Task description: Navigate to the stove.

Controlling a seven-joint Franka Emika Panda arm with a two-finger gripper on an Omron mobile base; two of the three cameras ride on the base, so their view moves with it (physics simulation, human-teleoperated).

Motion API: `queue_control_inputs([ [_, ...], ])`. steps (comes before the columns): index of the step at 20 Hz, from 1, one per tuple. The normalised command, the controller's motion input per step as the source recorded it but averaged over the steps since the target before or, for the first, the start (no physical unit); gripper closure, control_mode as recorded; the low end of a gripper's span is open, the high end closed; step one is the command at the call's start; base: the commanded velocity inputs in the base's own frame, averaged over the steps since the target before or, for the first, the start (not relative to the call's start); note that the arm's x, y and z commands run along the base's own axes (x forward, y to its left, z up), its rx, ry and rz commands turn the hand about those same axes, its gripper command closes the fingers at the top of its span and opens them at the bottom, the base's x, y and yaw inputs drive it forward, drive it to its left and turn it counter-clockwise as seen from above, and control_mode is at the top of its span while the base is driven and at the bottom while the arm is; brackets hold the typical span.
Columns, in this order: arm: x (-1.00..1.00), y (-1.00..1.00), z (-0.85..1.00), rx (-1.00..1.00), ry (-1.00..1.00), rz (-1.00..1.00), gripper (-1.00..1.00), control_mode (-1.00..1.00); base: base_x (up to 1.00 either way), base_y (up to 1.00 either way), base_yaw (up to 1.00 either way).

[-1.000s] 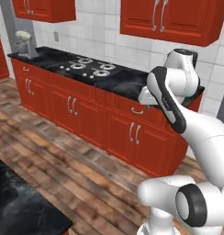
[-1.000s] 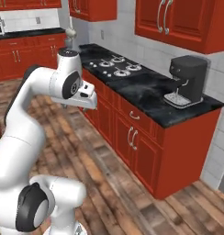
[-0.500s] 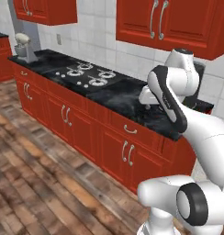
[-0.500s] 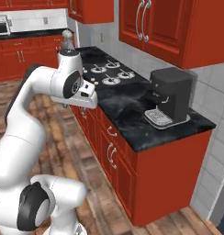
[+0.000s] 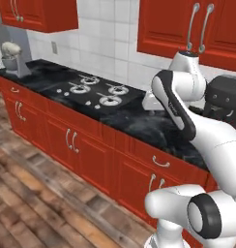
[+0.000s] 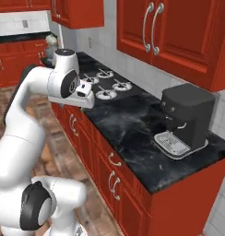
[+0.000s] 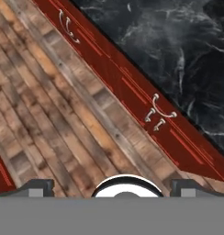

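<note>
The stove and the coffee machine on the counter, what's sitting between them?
Nothing stands there: in the right base view, bare veined black marble countertop runs from the stove to the coffee machine.

We see the stove (image 5: pixel 93 93) set in the counter (image 5: pixel 139 123), left of the coffee machine (image 6: pixel 184 120); a mixer (image 5: pixel 12 59), perhaps, stands farther left; cabinets (image 5: pixel 86 150) lie below.

Both base views look down from behind the arm, left and right, sharing the flat black glass stove (image 5: pixel 93 90) (image 6: pixel 105 85) and veined black marble countertop (image 5: pixel 139 121) (image 6: pixel 133 133). The hand view faces the brown wooden plank floor (image 7: pixel 54 119).
</note>
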Motion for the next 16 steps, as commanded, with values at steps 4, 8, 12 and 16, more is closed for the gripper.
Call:
queue_control_inputs([
  [4,0.00,0.00,0.00,0.00,0.00,0.00,-1.00,1.00,1.00,0.97,-0.49],
  [8,0.00,0.00,0.00,0.00,0.00,0.00,-1.00,1.00,1.00,0.93,-0.55],
  [12,0.00,0.00,0.00,0.00,0.00,0.00,-1.00,1.00,1.00,1.00,-0.54],
  [16,0.00,0.00,0.00,0.00,0.00,0.00,-1.00,1.00,0.90,1.00,-0.49],
])
